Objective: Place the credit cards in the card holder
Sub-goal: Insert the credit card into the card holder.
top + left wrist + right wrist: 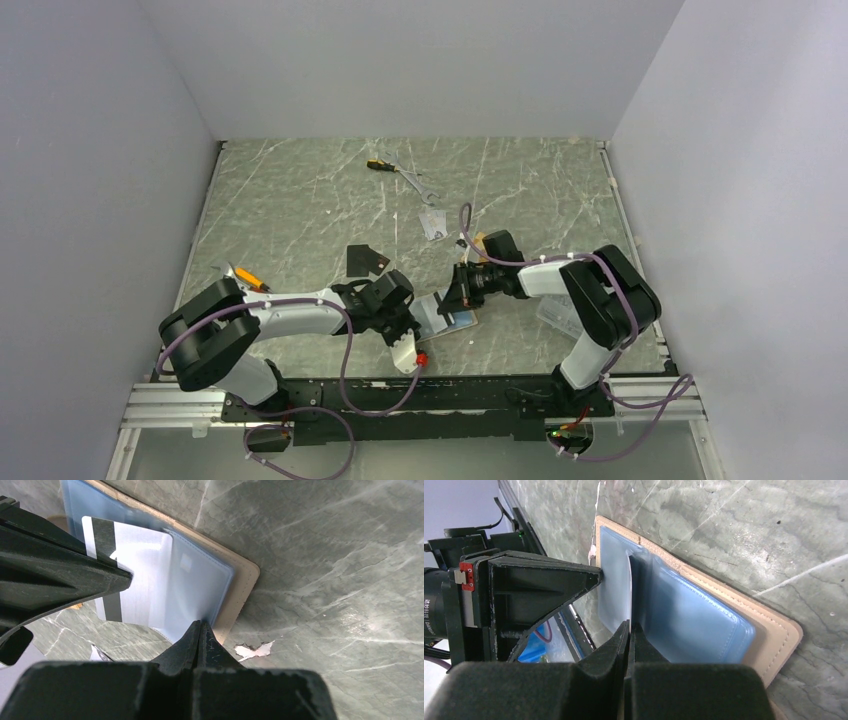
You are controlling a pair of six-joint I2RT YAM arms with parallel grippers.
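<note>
A: Where does the card holder (774, 630) lie?

B: Open and flat on the grey marbled table (300, 200), near the front edge, between the two wrists; its tan rim frames the blue panels, which face up.

A: And the right gripper (630, 627)?

B: Its fingers are closed on a silver-grey card (142, 575); the card has a black stripe along one side and stands on edge in the right wrist view; its far end sits at the mouth of a blue pocket; how deep it goes in, I cannot tell.

A: The left gripper (201, 625)?

B: Its fingers are pressed together, tips at the near edge of a blue panel; whether they pinch the panel or only touch it is unclear.

A: The other cards?

B: Two overlapping black cards lie on the table just beyond the left wrist; a second silver-grey card (433, 222) lies farther back, near the middle; all are apart from the holder.

A: Anything else?

B: A wrench (420, 187) lies towards the back; a clear plastic box (555, 315) sits by the right arm.
</note>
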